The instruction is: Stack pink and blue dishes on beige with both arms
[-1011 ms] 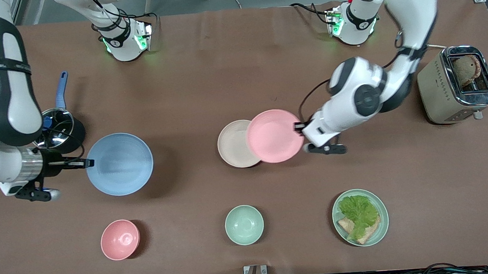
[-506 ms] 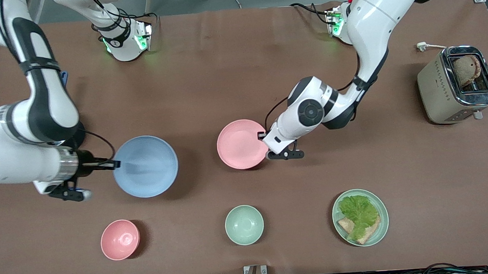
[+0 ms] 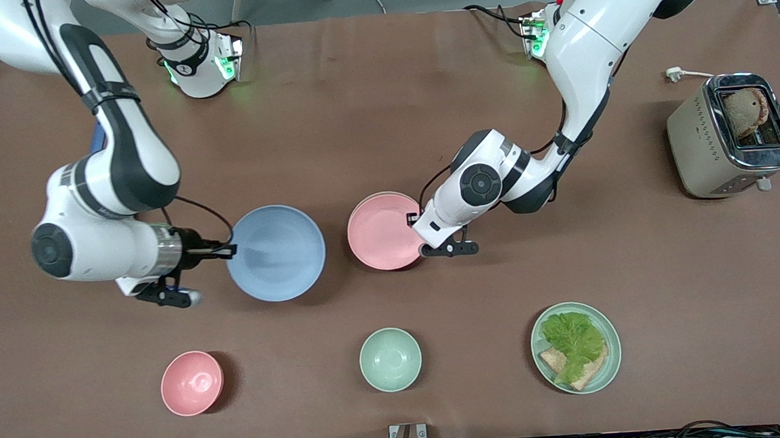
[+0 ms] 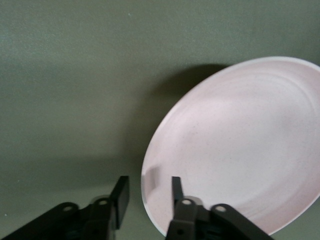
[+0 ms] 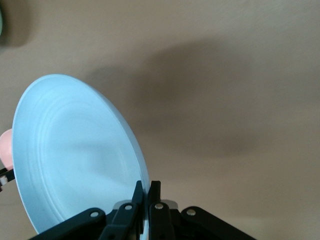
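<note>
Right gripper [image 3: 231,250] pinches blue plate [image 3: 277,253] aloft

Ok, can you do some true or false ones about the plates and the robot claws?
1. The right claw pinches the blue plate by its rim. True.
2. The blue plate sits on the pink plate. False: it is held beside the pink plate, toward the right arm's end of the table.
3. The pink plate lies on the beige plate. True; only a thin beige edge shows.
4. The left claw is squeezed shut on the pink plate. False: its fingers stand apart, with the rim between them.
5. The toaster is empty. False: bread sticks out of its slot.
</note>
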`<move>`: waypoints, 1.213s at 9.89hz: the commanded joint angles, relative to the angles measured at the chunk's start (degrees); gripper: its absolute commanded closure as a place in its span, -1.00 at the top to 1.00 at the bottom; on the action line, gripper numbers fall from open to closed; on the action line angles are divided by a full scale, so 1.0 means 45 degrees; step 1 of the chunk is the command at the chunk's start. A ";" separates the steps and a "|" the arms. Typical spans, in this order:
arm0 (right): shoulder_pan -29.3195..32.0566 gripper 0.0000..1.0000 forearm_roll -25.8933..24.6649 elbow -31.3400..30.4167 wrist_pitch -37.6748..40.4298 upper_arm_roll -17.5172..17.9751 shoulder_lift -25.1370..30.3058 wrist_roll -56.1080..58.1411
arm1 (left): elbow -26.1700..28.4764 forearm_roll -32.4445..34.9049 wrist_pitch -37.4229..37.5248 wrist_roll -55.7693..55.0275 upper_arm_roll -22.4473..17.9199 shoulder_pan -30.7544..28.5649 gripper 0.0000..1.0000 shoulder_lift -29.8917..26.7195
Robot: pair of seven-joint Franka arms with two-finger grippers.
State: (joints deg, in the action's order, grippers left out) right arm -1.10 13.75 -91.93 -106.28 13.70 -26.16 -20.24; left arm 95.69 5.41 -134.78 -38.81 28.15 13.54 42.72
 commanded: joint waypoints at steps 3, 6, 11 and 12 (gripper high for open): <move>0.0146 -0.99 -0.0048 -0.1620 -0.2178 0.1448 0.0248 -0.1087 | 0.0182 0.0302 0.1795 -0.0049 -0.0026 -0.0623 1.00 -0.1904; -0.0068 -0.98 -0.0067 -0.2477 -0.4300 0.2302 0.0209 -0.1883 | 0.0143 0.0244 0.4360 0.1076 -0.0239 -0.2165 1.00 -0.4446; -0.1416 -0.96 -0.0165 -0.4376 -0.8526 0.2640 -0.0102 -0.3021 | 0.0065 -0.0552 0.5848 0.5296 -0.2870 -0.3049 1.00 -0.8176; -0.1455 -0.96 -0.0165 -0.4493 -0.8570 0.2640 -0.0104 -0.3021 | 0.0007 -0.0983 0.6275 0.6135 -0.3690 -0.2855 1.00 -0.8802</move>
State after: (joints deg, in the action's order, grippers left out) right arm -8.27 13.75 -111.03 -143.66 25.31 -26.98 -32.93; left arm 93.34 3.25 -108.46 -14.95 15.36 -0.54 7.11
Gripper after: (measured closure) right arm 0.947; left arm 0.000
